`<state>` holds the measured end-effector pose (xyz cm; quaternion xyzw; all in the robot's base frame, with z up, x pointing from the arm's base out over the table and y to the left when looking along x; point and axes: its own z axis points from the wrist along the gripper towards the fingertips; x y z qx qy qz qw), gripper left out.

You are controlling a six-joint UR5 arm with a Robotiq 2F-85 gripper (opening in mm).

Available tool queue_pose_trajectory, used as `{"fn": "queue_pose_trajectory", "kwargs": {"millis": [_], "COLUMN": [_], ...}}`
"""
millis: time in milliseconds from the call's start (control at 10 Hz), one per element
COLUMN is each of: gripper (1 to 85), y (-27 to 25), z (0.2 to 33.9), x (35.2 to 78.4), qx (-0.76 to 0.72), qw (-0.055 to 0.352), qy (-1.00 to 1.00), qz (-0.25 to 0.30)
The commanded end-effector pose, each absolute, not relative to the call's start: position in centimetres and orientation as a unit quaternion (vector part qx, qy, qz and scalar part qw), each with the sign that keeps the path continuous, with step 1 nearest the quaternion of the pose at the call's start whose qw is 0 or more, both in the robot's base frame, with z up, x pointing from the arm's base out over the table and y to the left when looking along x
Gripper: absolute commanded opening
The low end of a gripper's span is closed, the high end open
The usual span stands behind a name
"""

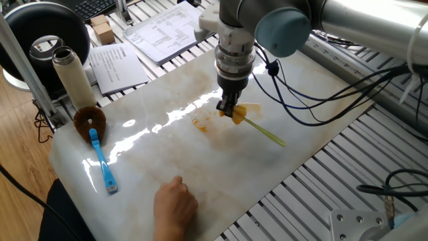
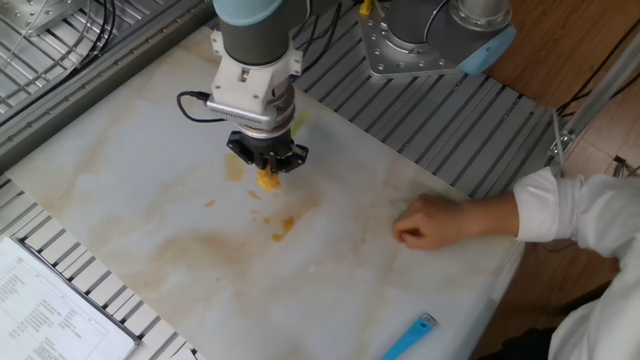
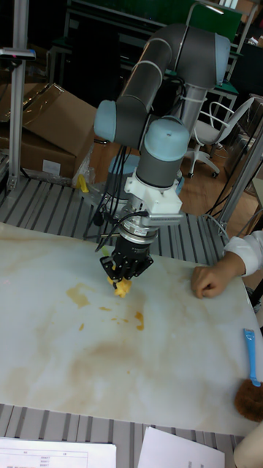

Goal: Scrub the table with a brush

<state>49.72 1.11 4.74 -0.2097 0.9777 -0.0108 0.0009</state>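
The white marble-look table [image 1: 167, 167] [image 2: 130, 170] [image 3: 168, 344] carries orange-brown stains [image 1: 200, 125] [image 2: 283, 227] [image 3: 137, 319] near its middle. My gripper [image 1: 228, 111] [image 2: 266, 174] [image 3: 122, 282] is shut on the brush, pointing straight down. The brush's yellow head [image 1: 241, 112] [image 2: 267, 180] [image 3: 121, 288] is held just above the slab beside the stains. Its thin yellow-green handle [image 1: 265, 132] trails away over the slab in one fixed view. In the tall fixed view the handle is mostly hidden behind the gripper.
A person's fist [image 1: 175, 206] [image 2: 425, 220] [image 3: 210, 280] rests on the table edge. A blue-handled brush with a brown round head [image 1: 93, 130] [image 3: 250, 380] lies at one end. A thermos [image 1: 72, 75], papers [image 1: 167, 30] and the slatted metal frame [image 2: 450, 130] surround the slab.
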Motion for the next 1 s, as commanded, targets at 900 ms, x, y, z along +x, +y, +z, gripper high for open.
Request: {"fn": "queue_pose_trajectory", "kwargs": {"millis": [900], "gripper": [1.7], "y": [3.9], "z": [5.9], "x": [54.9], "qx": [-0.148], "qw": [0.022], "qy": [0.987], "qz": [0.06]}}
